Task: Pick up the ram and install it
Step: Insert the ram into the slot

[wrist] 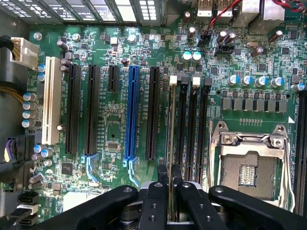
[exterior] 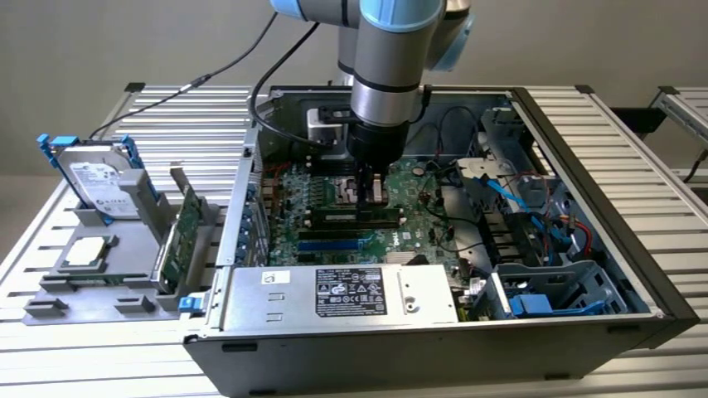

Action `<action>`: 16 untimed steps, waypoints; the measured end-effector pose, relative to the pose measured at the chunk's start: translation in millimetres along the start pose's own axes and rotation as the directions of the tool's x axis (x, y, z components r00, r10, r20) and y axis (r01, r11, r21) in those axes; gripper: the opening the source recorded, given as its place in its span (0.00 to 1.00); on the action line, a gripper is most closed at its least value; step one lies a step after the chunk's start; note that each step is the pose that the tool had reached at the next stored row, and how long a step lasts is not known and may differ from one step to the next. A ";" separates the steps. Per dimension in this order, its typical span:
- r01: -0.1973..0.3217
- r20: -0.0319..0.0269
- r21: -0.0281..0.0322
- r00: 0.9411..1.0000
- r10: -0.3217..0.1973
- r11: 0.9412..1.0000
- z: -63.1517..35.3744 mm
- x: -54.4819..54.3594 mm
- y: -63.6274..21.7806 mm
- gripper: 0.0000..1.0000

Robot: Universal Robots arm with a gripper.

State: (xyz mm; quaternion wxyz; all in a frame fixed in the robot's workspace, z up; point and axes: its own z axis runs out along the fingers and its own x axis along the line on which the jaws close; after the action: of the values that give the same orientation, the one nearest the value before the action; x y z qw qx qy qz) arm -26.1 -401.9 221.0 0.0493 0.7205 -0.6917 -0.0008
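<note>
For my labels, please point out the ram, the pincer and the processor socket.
the ram (wrist: 171,124): wrist view, on its thin edge.
the pincer (wrist: 170,171): wrist view, between its fingertips.
the processor socket (wrist: 249,172): wrist view, on its middle.

The ribbed silver metal table (exterior: 188,108) has a dull, brushed sheen. The open dark grey sheet-metal computer case (exterior: 619,249) looks painted and matt. At its near side, the bare silver metal power supply box (exterior: 265,294) is smooth and faintly shiny. The green motherboard (wrist: 115,124) has a smooth lacquered face and glossy plastic slots. At the exterior view's left, the grey moulded plastic tray (exterior: 111,290) is matt, and the silver metal hard drive (exterior: 99,178) carries blue plastic rails. The robot arm's grey metal tube (exterior: 387,91) is satin, its light-blue plastic caps (exterior: 404,12) glossy. The matt black gripper (wrist: 170,177) looks hard and smooth. The thin green circuit-board ram stick (wrist: 171,124) shows a bare edge.
</note>
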 end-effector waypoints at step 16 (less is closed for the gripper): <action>-0.016 0.001 -0.001 1.000 0.016 1.000 2.7 -0.3 -0.2 0.14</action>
State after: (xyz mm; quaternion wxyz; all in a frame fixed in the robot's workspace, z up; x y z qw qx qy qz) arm -26.1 -401.8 218.3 0.0492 0.7150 -0.6974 -0.0010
